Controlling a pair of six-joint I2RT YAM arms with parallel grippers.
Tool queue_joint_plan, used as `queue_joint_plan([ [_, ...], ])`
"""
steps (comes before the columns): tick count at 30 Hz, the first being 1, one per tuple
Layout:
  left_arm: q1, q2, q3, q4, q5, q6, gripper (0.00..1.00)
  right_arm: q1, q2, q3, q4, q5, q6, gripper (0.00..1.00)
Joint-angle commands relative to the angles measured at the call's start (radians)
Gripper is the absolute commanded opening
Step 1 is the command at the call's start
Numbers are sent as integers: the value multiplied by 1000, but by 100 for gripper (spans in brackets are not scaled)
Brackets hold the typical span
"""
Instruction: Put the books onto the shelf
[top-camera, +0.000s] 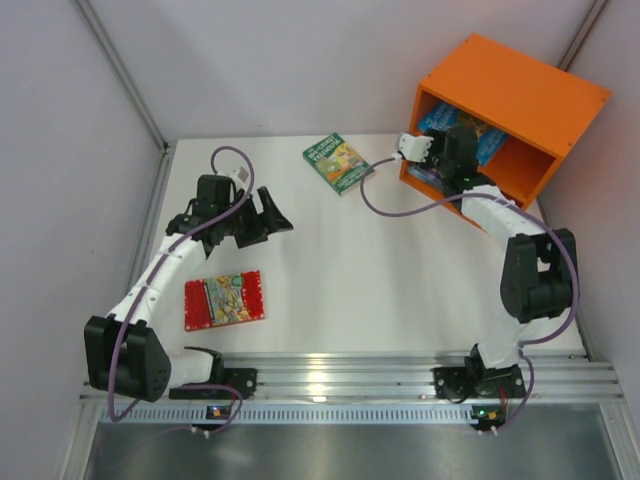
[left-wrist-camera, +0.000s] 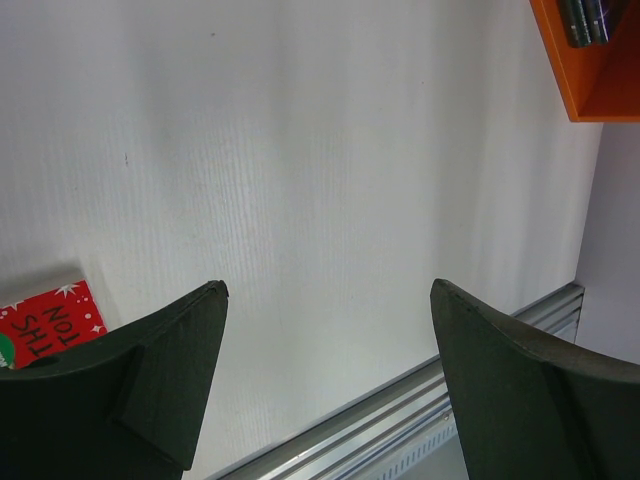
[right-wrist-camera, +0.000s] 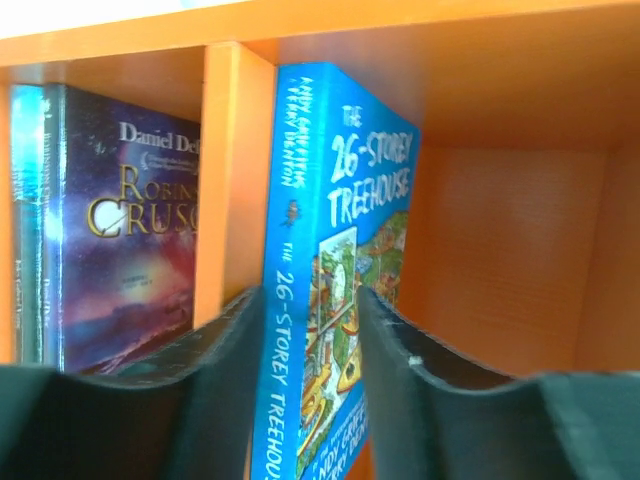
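Inside the shelf (right-wrist-camera: 500, 260) beside its divider (right-wrist-camera: 235, 150), bright blue book (right-wrist-camera: 340, 230) between right fingers (right-wrist-camera: 210, 390), grip unclear, left fingers (left-wrist-camera: 150, 390) wide apart.

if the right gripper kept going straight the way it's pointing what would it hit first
The bright blue book standing between the right gripper's fingers, then probably the shelf's back wall; depth is unclear.

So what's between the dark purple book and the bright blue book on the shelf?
The shelf has an orange divider board between them: dark purple book left of it, bright blue book right. The right wrist view shows this.
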Motion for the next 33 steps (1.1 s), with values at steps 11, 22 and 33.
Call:
queue_joint_plan([
  [11, 2, -59, 49, 8, -62, -9, 88, 112, -167, -10, 91, 132, 16, 70],
  [22, 52, -91, -59, 26, -182, -165, 88, 435, -191, 222, -201, 499, 660, 83],
  [33, 244, -125, -206, -153, -465, -429, 85, 560, -175, 82, -321, 37, 1779, 100],
])
